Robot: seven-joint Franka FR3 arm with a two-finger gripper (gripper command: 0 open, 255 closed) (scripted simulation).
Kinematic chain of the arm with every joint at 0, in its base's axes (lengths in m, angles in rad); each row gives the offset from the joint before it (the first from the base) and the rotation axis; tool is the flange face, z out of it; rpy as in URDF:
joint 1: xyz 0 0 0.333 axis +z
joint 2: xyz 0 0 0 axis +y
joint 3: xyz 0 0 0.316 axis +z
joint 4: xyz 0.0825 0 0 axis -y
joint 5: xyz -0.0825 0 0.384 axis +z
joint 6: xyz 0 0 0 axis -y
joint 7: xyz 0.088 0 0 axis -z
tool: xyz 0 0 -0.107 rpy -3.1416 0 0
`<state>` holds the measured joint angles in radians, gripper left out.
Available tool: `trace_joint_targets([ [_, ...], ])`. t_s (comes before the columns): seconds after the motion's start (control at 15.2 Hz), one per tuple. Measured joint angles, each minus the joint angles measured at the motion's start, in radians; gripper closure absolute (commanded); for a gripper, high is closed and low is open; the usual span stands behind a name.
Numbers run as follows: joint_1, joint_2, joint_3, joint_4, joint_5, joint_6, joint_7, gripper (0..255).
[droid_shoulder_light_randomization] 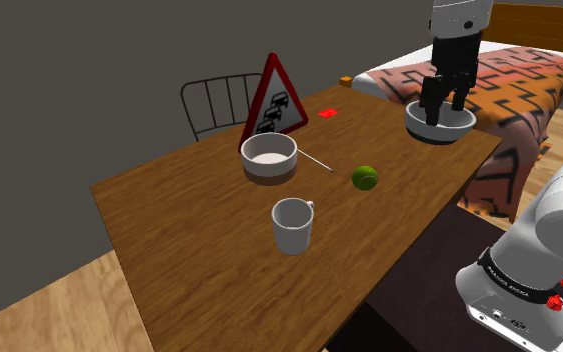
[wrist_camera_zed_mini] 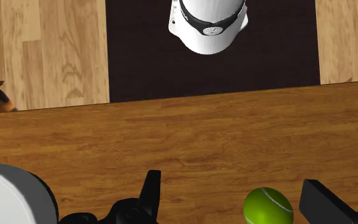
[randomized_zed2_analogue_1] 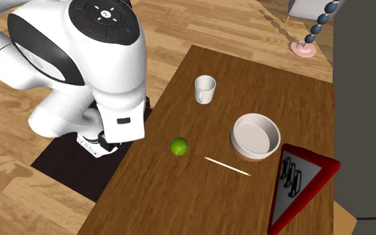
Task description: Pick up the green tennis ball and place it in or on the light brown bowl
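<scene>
The gripper [wrist_camera_zed_mini: 229, 179], fingers [wrist_camera_zed_mini: 149, 191] spread wide and empty, hangs well above the counter [wrist_camera_zed_mini: 171, 140]. The green ball [wrist_camera_zed_mini: 268, 207] lies untouched below it, nearer one finger than the other. The ball sits toward the counter's edge closest to the arm [droid_shoulder_light_randomization: 559, 230], apart from the brown bowl [droid_shoulder_light_randomization: 269, 157], with a thin white stick [droid_shoulder_light_randomization: 314, 160] lying between them. The approach looks best made by centring over the ball first, then dropping straight down and closing across its middle, since a glancing finger would likely send it rolling. The shoulder view supplies the gripper's height, plus the mug [droid_shoulder_light_randomization: 293, 225] and sign [droid_shoulder_light_randomization: 274, 98] flanking the brown bowl. The wrist view supplies the ball's offset between the fingers. The second exterior view lays ball, stick and brown bowl out from above.
</scene>
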<state>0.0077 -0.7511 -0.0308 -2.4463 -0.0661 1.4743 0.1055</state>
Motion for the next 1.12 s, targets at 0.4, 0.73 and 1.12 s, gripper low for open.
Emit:
trace_joint_targets([
  [0.4,0.013,0.034,0.04,-0.088,0.017,0.176,0.058,0],
  [0.73,0.034,0.103,0.107,-0.181,0.038,0.406,0.149,0],
  [1.12,0.039,0.282,0.192,-0.2,0.023,0.687,0.271,0],
])
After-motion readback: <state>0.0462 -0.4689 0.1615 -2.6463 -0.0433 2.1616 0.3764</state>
